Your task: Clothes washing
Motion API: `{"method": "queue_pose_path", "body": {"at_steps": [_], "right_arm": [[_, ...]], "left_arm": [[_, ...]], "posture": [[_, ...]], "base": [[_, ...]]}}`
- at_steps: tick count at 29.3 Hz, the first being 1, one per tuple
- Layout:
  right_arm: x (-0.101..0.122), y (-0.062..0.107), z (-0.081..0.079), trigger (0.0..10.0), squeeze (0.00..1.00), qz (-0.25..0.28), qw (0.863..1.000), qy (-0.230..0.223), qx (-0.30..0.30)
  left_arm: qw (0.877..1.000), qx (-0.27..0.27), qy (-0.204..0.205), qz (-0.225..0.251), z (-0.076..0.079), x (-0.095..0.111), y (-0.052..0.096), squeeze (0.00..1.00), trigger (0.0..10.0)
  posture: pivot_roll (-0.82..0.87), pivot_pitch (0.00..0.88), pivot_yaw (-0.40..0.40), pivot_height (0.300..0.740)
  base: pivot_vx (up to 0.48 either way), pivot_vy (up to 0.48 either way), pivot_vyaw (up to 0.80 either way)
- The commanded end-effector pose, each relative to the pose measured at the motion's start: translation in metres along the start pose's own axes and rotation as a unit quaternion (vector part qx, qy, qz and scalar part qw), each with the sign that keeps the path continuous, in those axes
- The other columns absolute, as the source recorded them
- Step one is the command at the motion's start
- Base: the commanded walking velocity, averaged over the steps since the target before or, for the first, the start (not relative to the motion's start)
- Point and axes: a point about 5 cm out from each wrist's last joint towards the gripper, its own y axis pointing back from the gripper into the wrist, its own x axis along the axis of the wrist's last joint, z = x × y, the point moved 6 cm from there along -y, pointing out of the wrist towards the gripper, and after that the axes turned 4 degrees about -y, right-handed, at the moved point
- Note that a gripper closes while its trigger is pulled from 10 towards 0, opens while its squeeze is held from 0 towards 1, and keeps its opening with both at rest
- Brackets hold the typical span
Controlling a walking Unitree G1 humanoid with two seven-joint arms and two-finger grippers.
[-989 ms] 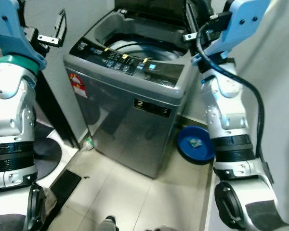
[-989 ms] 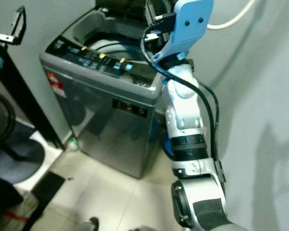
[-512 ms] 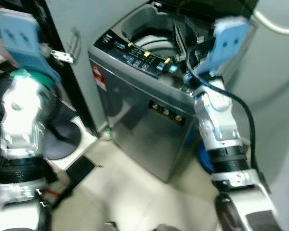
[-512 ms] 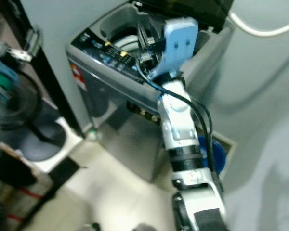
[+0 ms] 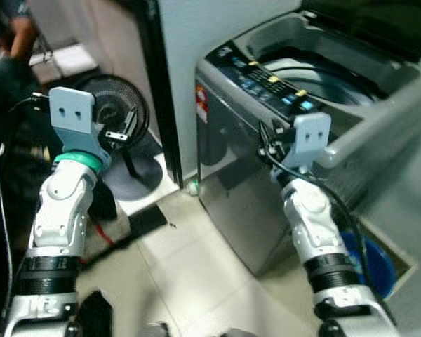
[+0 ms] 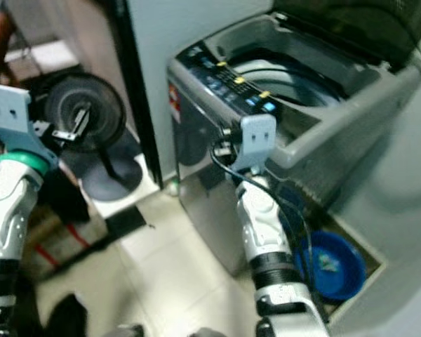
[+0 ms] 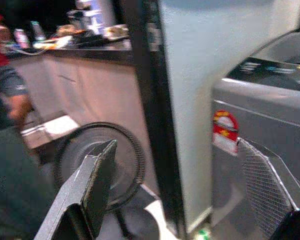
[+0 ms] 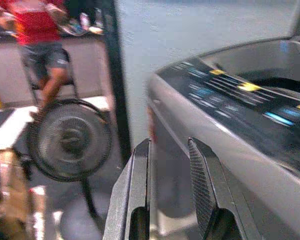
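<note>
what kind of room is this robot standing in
Most likely a home laundry or utility corner. A grey top-loading washing machine stands open on a tiled floor, with a blue basin beside it and a floor fan next to the doorway.

Washing machine (image 5: 295,126) right, fan (image 5: 116,112) left beyond a pillar (image 5: 158,84), basin (image 6: 333,263) at the machine's right side.

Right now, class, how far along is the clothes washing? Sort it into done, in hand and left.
Done: the washing machine has its lid up and tub exposed. In hand: nothing; the left hand is open by the floor fan, and the right hand is partly open beside the control panel, gripping nothing. Left: fetching clothes, loading, starting.
</note>
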Motion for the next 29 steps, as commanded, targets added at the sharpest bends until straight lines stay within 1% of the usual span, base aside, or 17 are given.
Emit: {"method": "queue_pose_path", "body": {"at_steps": [1,4,5,6,7,9,11,12,17,23,29], "right_arm": [[-0.003,0.001,-0.003,10.0,0.0,-0.001,1.0,0.0,0.002],[-0.001,0.0,-0.004,10.0,0.0,0.002,1.0,0.0,0.002],[0.003,-0.002,-0.007,10.0,0.0,0.009,1.0,-0.006,0.006],[0.007,-0.003,-0.011,10.0,0.0,0.018,1.0,-0.015,0.013],[0.007,-0.003,-0.011,10.0,0.0,0.018,1.0,-0.015,0.013],[0.013,-0.005,-0.02,10.0,0.0,0.028,0.999,-0.024,0.027],[0.014,-0.006,-0.022,10.0,0.0,0.029,0.999,-0.024,0.03],[0.015,-0.008,-0.022,10.0,0.0,0.03,0.999,-0.018,0.029],[0.017,-0.011,-0.021,10.0,0.0,0.035,0.999,-0.003,0.024],[0.019,-0.012,-0.019,10.0,0.0,0.039,0.999,-0.014,0.021],[0.025,-0.013,-0.022,10.0,0.0,0.049,0.998,-0.019,0.03]], "left_arm": [[1.0,0.002,-0.007,0.0,-0.001,0.0,0.0,0.0,10.0],[1.0,0.001,-0.008,0.001,-0.001,0.0,0.0,0.0,10.0],[1.0,0.001,-0.011,0.003,-0.002,0.001,-0.001,0.0,10.0],[1.0,0.002,-0.015,0.008,-0.002,0.004,-0.001,0.0,10.0],[1.0,0.002,-0.015,0.008,-0.002,0.004,-0.001,0.0,10.0],[1.0,0.004,-0.02,0.014,-0.003,0.007,-0.001,0.0,10.0],[1.0,0.004,-0.022,0.016,-0.003,0.008,-0.001,0.0,10.0],[1.0,0.005,-0.023,0.016,-0.004,0.009,-0.001,0.0,10.0],[1.0,0.006,-0.025,0.018,-0.004,0.009,-0.002,0.0,10.0],[0.999,0.006,-0.027,0.02,-0.004,0.01,-0.002,0.0,10.0],[0.999,0.007,-0.029,0.023,-0.005,0.012,-0.003,0.0,10.0]], "posture": [[0.09,0.049,0.04,0.74],[0.09,0.048,0.044,0.74],[0.09,0.048,0.044,0.74],[0.09,0.048,0.044,0.74],[0.09,0.048,0.044,0.74],[0.09,0.048,0.044,0.74],[0.1,0.049,0.043,0.74],[0.1,0.049,0.043,0.74],[0.1,0.047,0.042,0.74],[0.1,0.045,0.043,0.74],[0.1,0.04,0.043,0.74]], "base": [[0.0,0.0,0.79],[0.0,0.0,0.79],[0.0,0.0,0.79],[0.311,0.0,0.0],[0.311,0.0,0.0],[0.469,0.0,0.0],[0.469,0.0,0.0],[0.469,0.0,0.0],[0.469,0.0,0.8],[0.469,0.0,0.8],[0.47,0.0,0.07]]}}
